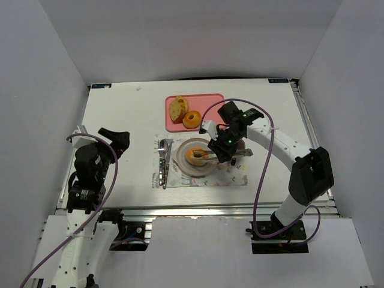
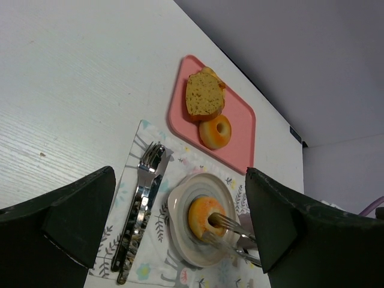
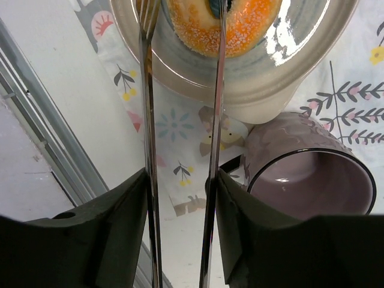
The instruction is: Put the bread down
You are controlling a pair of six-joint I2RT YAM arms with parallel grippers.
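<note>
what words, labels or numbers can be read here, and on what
None can be read.
The white flower-patterned placemat, purple glazed mug, pale round plate and pink rectangular tray show no lettering.
Two small white tags at the far edge are too small to read.

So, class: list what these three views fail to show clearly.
Right wrist view: the bread is cut off by the top edge, so the right tool's grip is unclear.
Top view: the mug is mostly hidden under the right arm.
Top view: the cutlery is too small to tell apart.
</note>
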